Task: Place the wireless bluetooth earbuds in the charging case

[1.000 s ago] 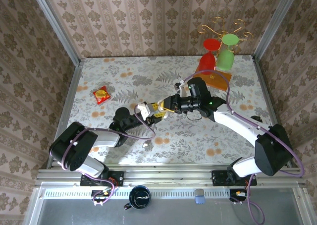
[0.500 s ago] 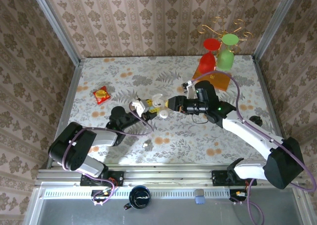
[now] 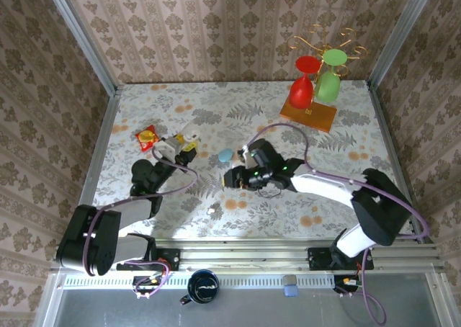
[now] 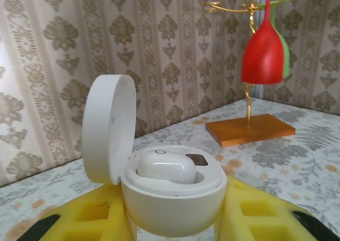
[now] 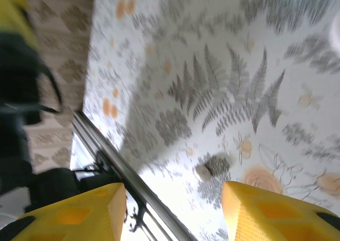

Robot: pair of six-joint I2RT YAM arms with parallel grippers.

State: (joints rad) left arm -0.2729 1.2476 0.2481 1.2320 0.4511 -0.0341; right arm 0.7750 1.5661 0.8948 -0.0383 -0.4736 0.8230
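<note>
One earbud already sits in the charging case, so the step in hand is fetching the second one. The left gripper is clamped on the case, with a yellow finger on each side of its lower shell. It holds the case upright and off the table with the lid flipped back. The case is a glossy white, pebble-round tub, and the seated bud is a smooth white lump in its well. Beside that bud is a small dark patch that looks like the free socket.

The right gripper has its fingers spread apart with nothing between them. The loose earbud lies on the flowered table just ahead of those fingertips, a little toward the right finger — a tiny white speck with its own shadow. In the overhead view it lies on the near side of the right gripper, well apart from the held case. A light-blue case lies just beyond the right gripper.

The next move calls for lowering the open fingers squarely over that speck and pinching gently — it is small and slick, and I judge it will skid away if nudged off-centre. After that comes the carry across to the left gripper.
</note>
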